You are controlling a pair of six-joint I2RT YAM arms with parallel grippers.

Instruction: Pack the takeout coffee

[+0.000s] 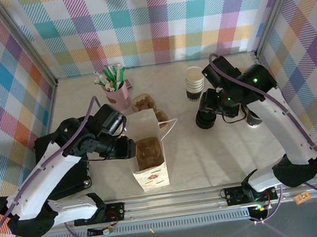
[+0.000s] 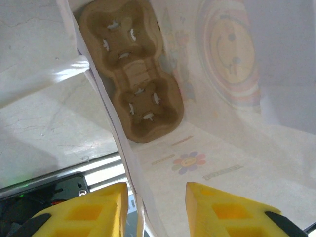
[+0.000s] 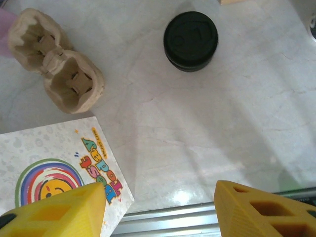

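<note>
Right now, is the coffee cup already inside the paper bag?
No, the coffee cup stands on the table, outside the paper bag.

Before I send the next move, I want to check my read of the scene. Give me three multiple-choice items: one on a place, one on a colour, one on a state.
1. The cup carrier in the left wrist view lies:
A) inside the paper bag
B) on a shelf
C) in a drawer

2. The takeout coffee has a lid that is:
A) white
B) black
C) pink

3. The right claw is:
A) shut on the lid
B) shut on the paper bag
C) open and empty

Key:
1 A, the bag's walls rise around the carrier.
2 B, the round lid shows black from above.
3 C, its fingers stand wide apart over bare table.
</note>
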